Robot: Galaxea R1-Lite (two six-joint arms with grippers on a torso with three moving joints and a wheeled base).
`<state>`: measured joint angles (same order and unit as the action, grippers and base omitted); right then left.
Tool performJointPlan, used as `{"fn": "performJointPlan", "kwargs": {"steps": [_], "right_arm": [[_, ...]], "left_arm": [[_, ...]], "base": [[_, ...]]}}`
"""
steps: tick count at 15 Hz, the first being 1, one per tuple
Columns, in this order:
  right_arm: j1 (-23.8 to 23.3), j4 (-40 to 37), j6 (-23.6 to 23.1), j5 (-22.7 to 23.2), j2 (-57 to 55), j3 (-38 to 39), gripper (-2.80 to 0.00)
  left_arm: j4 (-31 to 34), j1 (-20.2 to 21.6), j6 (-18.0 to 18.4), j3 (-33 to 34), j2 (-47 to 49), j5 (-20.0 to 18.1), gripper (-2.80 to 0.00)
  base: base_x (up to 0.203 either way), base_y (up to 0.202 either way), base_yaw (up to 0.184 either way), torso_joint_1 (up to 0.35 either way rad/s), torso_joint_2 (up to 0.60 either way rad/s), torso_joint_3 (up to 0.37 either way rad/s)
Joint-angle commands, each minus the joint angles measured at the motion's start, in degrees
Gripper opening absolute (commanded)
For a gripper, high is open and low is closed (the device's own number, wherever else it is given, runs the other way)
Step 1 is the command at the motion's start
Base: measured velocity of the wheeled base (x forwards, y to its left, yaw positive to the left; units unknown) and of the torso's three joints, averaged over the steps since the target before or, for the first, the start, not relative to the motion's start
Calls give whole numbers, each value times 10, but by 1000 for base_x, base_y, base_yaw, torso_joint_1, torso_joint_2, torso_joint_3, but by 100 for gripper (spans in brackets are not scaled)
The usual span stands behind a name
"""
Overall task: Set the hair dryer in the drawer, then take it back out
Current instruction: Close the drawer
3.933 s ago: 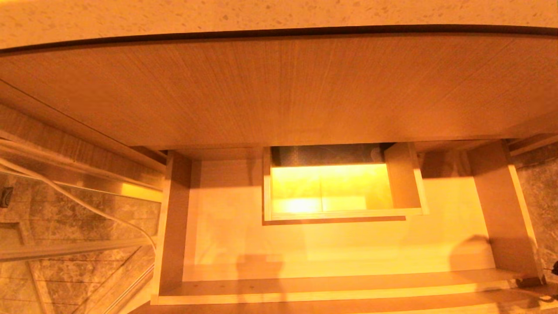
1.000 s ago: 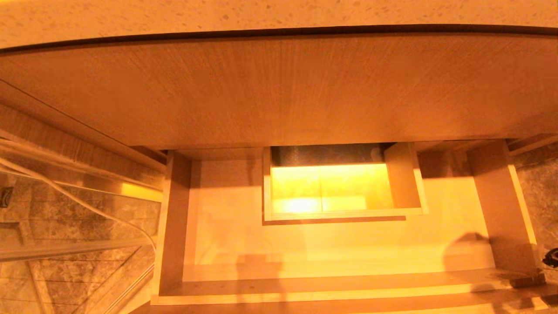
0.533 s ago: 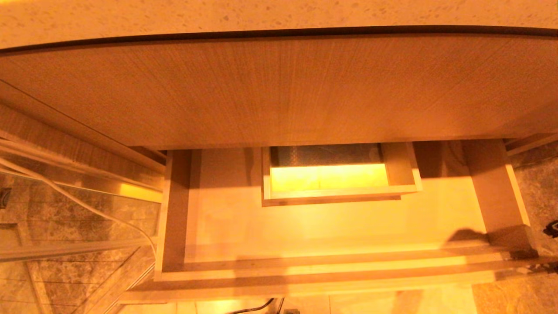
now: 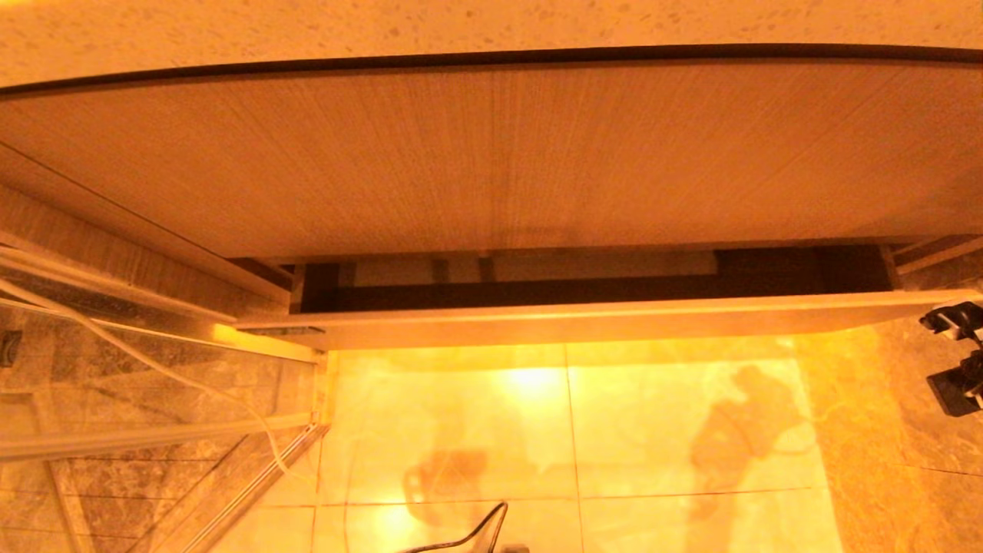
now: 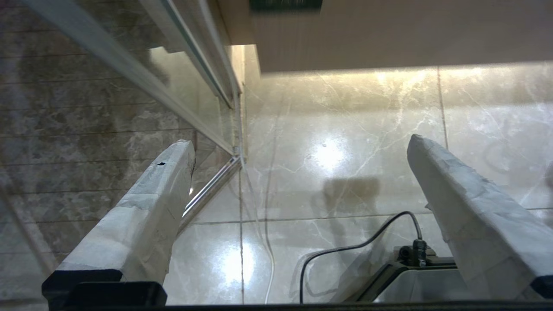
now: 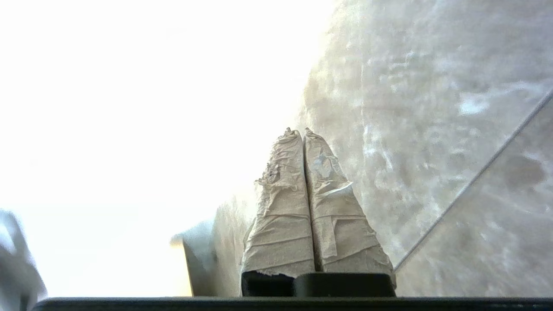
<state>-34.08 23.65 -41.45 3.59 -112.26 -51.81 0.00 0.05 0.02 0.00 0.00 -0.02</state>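
Pushed nearly closed since before, the drawer (image 4: 584, 321) shows a slit; right gripper (image 6: 303, 134) pressed together, left gripper (image 5: 298, 147) spread

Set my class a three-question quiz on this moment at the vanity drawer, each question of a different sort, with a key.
1. Multiple choice: how do the right gripper's fingers stand? A wide apart; B pressed together with nothing between them; C clamped on a cloth.
2. True or false: the drawer stands pulled fully out.
3. Fill in: the left gripper hangs open above the tiled ____.

Key: 1 B. 2 False: only a narrow dark gap shows behind its front. 3 floor.
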Motion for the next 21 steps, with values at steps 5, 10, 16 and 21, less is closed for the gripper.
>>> {"fn": "performJointPlan", "kwargs": {"steps": [5,10,16,21], "right_arm": [[-74,-163,-197,118,85,-9,-280],[-78,-166,-211,119,130,15,-280],[-78,-212,-230,116,202,53,-280],[-67,-350,-211,113,333,65,-280]], "left_arm": [[0,0,0,0,0,0,0],[0,0,0,0,0,0,0],[0,0,0,0,0,0,0],[0,0,0,0,0,0,0]], "base": [[0,0,0,0,0,0],[0,0,0,0,0,0],[0,0,0,0,0,0],[0,0,0,0,0,0]]}}
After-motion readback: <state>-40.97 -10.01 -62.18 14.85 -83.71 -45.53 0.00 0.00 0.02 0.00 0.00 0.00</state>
